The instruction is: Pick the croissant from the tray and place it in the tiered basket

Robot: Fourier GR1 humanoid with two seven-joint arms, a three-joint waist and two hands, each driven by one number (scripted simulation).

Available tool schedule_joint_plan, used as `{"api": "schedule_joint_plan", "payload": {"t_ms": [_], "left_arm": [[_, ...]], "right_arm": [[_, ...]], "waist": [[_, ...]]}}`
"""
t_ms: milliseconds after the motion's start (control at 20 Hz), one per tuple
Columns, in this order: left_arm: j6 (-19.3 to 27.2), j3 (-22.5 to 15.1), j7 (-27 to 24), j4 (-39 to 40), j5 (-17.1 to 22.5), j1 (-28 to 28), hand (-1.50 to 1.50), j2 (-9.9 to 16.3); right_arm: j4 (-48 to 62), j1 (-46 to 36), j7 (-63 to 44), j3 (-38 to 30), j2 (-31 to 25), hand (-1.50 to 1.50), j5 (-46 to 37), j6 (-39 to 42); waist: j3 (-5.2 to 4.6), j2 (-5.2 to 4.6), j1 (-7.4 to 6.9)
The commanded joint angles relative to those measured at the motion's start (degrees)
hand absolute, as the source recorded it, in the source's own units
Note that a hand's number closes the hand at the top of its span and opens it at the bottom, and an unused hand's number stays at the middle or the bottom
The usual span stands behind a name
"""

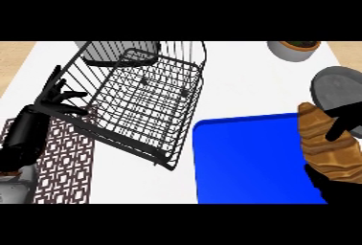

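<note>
The white counter (233,76) fills most of the view, with a light wooden strip at its far left and far right corners. The black wire tiered basket (145,91) is the biggest thing on it. It stands over the left and middle part, and its lower corner almost reaches the tray. The bright blue tray (247,162) lies at the near edge, right of the middle. Its top looks bare.

A mat with a brown and white pattern (65,162) lies along the near left edge, partly under the basket.

The left hand (58,95) shows at the left edge of the counter, just beside the basket's left side. Its fingers are spread and straight, and it holds nothing.

The croissant (326,143) is brown and long. It is up in the right hand (336,184), over the right edge of the tray, not lying on it. The black fingers curl round the croissant from below, and one finger crosses its top.

A dark grey plate (339,88) lies at the right edge, just behind the croissant. A grey bowl (293,50) sits at the far right corner. Another grey round thing (117,50) sits behind the basket at the far edge.
</note>
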State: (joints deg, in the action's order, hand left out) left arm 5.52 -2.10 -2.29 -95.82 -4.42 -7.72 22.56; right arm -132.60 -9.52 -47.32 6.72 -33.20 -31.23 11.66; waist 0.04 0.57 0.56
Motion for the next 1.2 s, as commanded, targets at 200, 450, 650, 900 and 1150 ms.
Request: {"api": "schedule_joint_plan", "payload": {"t_ms": [200, 450, 650, 900, 1150], "left_arm": [[0.2, -8.9, 2.5, 2.4, -6.4, -1.8, 0.0, -4.4], [-2.3, -6.2, -0.5, 4.2, -4.0, -1.0, 0.0, -3.2], [-2.0, -6.4, -1.4, 2.9, -4.6, 0.6, 0.0, -3.4], [-2.6, -4.9, -0.7, 3.5, -4.2, 0.1, 0.0, -2.4], [-3.2, -6.9, -0.2, 3.0, -5.1, -1.0, 0.0, -3.6]], "right_arm": [[1.0, -23.7, -14.8, 4.7, 4.4, 1.5, 4.1, 6.3], [11.6, -36.9, -20.7, 6.9, 11.4, 1.5, 2.9, 4.5], [21.1, -46.6, -24.1, 8.2, 16.4, 1.5, 1.5, 4.1], [33.2, -55.9, -24.0, 5.6, 22.3, 1.5, 3.4, 4.4], [50.8, -61.5, -18.4, 8.3, 30.7, 1.5, -3.5, -2.6]], "waist": [[-0.27, -0.62, -1.32], [-0.3, -0.65, -1.68], [-0.32, -0.54, -2.11], [-0.22, -0.56, -1.82], [-0.24, -1.19, -2.89]]}}
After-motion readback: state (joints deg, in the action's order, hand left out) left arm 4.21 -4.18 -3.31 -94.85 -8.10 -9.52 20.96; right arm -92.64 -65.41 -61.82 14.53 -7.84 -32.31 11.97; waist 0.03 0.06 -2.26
